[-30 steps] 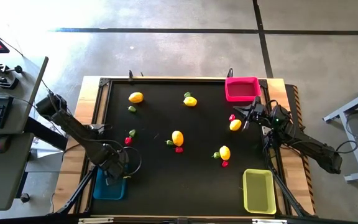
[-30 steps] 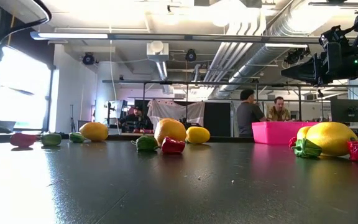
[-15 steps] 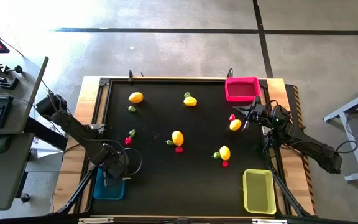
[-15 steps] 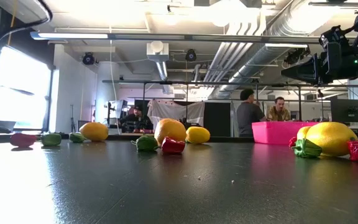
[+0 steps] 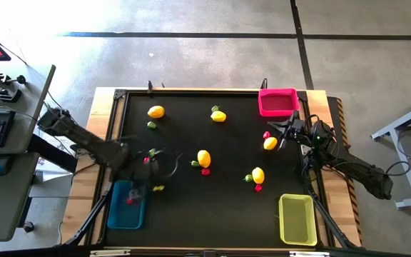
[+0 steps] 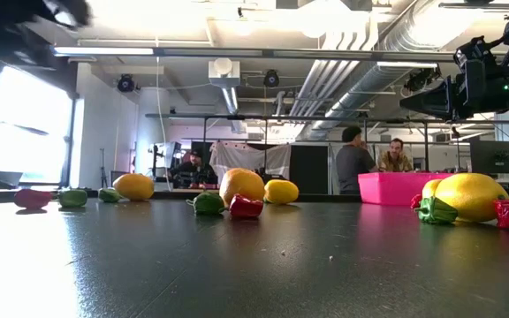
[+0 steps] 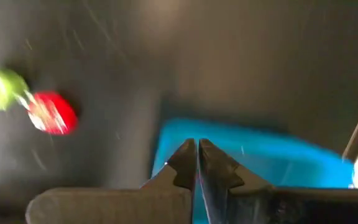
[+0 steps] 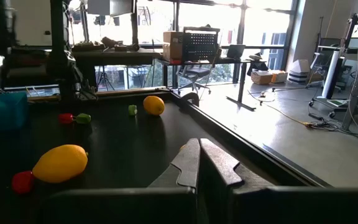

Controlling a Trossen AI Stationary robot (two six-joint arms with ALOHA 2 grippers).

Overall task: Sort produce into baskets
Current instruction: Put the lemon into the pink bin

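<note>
Yellow lemon-like produce (image 5: 203,158) and small red (image 5: 205,171) and green (image 5: 150,125) pieces lie scattered on the black table. The blue basket (image 5: 125,211) stands at the near left with a red piece (image 5: 129,200) inside it. The pink basket (image 5: 277,102) is at the far right, the yellow-green basket (image 5: 297,219) at the near right. My left gripper (image 5: 138,171) hangs shut and blurred above the blue basket's far edge (image 7: 229,140), pointing down, nothing between its fingers. My right gripper (image 5: 285,132) waits shut and level by the right edge.
A red piece (image 7: 51,113) and a green one (image 7: 2,87) lie close to my left gripper. A small yellowish part of my left gripper shows right of the blue basket. A raised rim (image 5: 191,91) frames the table. People sit in the room beyond (image 6: 356,159).
My left gripper has risen from over the blue basket and swung toward the table's far edge and middle, rolling as it went. The basket is now uncovered and shows a red piece inside. My right arm has kept still.
</note>
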